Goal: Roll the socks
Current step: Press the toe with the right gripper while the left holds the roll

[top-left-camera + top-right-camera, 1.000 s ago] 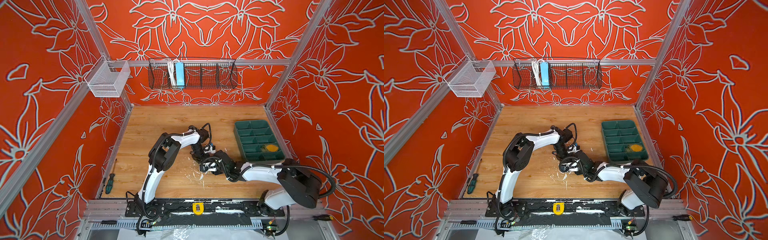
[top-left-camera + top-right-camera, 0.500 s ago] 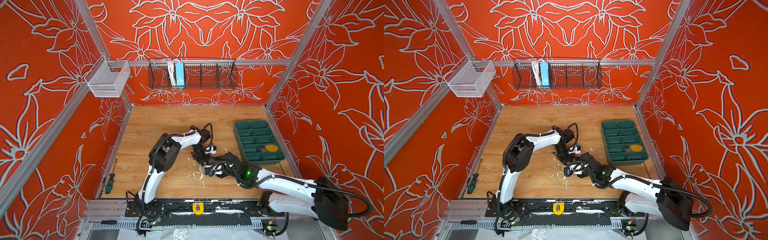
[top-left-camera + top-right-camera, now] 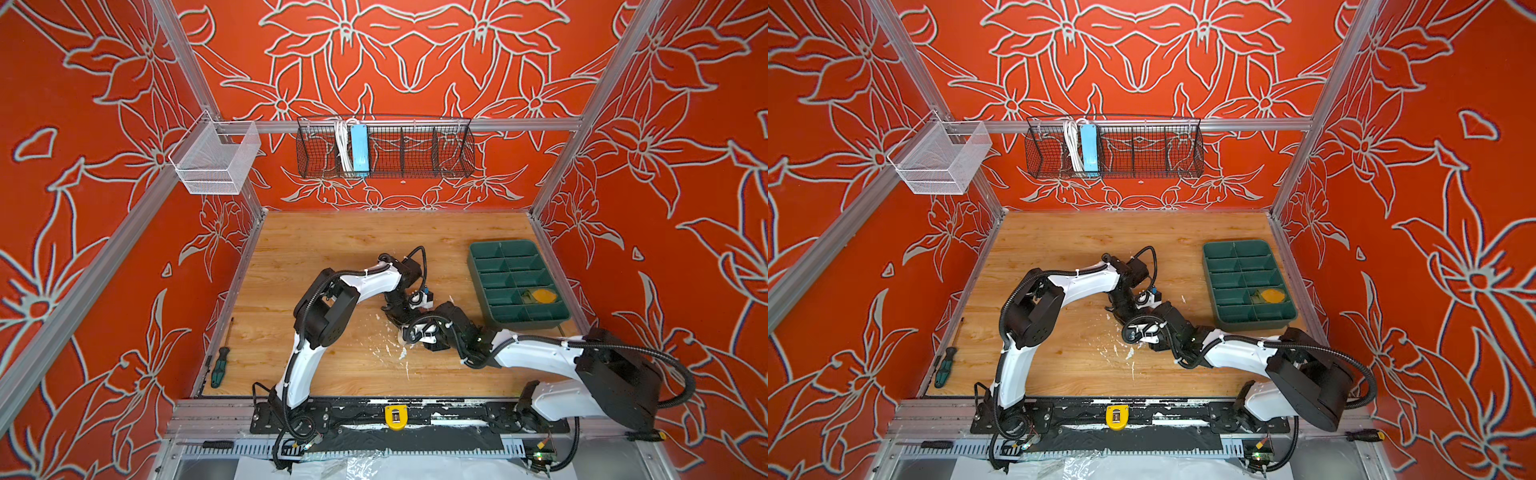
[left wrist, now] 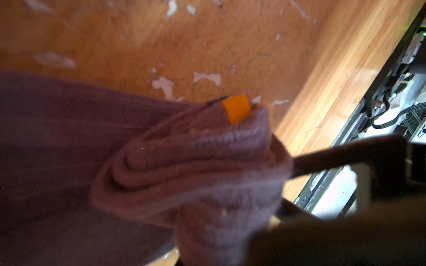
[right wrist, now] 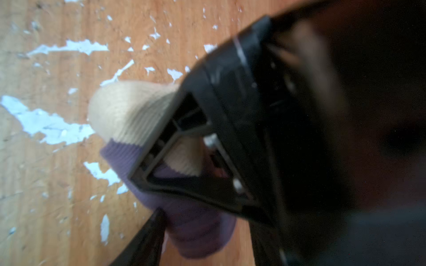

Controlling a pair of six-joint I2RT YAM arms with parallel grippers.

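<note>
Yellow-and-olive sock [image 3: 540, 296] looking done, sitting in tray [image 3: 476, 270]. Purple sock [image 4: 196, 165] half rolled, left gripper [image 3: 395, 318] clamping it, right gripper [image 3: 409, 334] straddling roll, grip unclear.

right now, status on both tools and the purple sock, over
left tool shut on purple ribbed fabric sock, end rolled. right tool open, astride its purple part. tools crowded close together.

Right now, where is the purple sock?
The purple sock lies mid-table, left of the green tray, hidden from above under both arms' fingers.
</note>
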